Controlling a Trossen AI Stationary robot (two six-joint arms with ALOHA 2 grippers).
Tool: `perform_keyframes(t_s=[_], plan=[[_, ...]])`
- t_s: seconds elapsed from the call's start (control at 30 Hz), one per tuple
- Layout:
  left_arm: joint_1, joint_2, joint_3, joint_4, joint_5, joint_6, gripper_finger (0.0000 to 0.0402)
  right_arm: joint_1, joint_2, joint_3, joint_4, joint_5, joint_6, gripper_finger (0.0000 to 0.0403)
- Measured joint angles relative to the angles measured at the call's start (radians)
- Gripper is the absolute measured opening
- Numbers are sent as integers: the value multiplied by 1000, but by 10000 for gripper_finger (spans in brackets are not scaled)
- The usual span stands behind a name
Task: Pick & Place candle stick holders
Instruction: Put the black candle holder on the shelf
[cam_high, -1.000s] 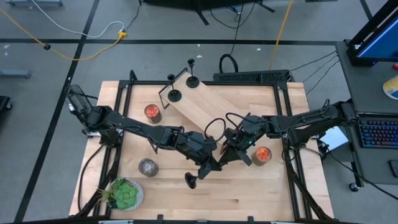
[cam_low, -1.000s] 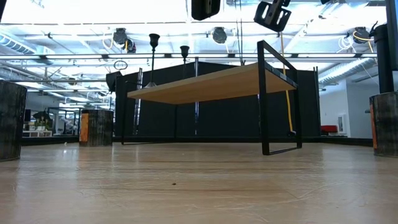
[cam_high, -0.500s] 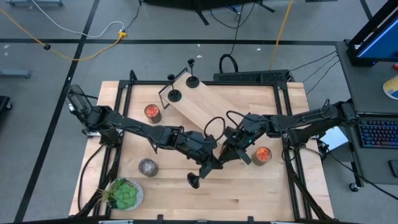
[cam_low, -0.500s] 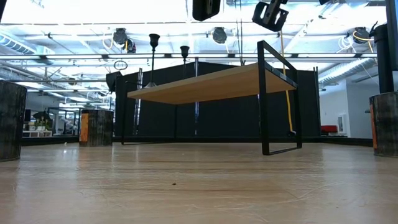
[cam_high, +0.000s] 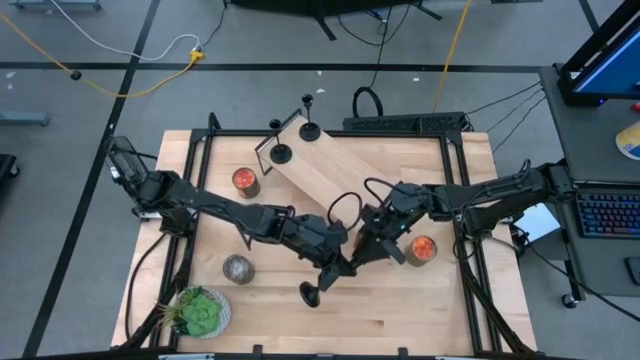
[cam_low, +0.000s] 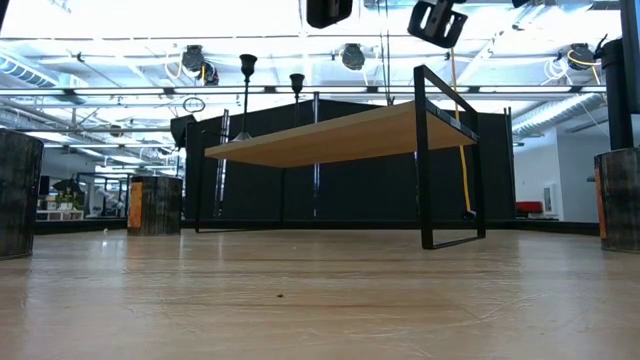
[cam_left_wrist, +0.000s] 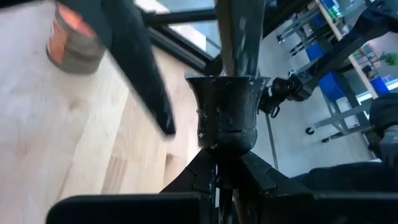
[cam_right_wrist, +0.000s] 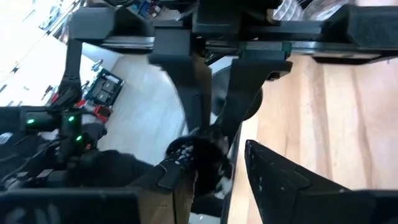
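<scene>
High view: both arms meet mid-table.
Left gripper (cam_high: 335, 275): squeezing a black candle stick holder (cam_high: 312, 292) by its stem, base out.
Right gripper (cam_high: 368, 252): fingers apart beside the cup end.
Shelf (cam_high: 330, 165): two more holders (cam_high: 281, 152) stand there.

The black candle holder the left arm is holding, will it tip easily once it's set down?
Probably somewhat. The candle holder is a thin stem on a small round base, so a nudge near its top could topple it. It looks rigid, likely metal, so it shouldn't bend in the left gripper. On its side, the round base might roll.
</scene>
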Motion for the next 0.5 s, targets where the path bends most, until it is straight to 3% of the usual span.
perform_keyframes(t_s=[0.23,0.5], plan=[[-34,0,0,-91,-11,-52,28,0,-9,0,-4,-41,10,127],[-62,-8,0,-141,-97,-91,28,0,-60,0,-9,-42,-18,126]])
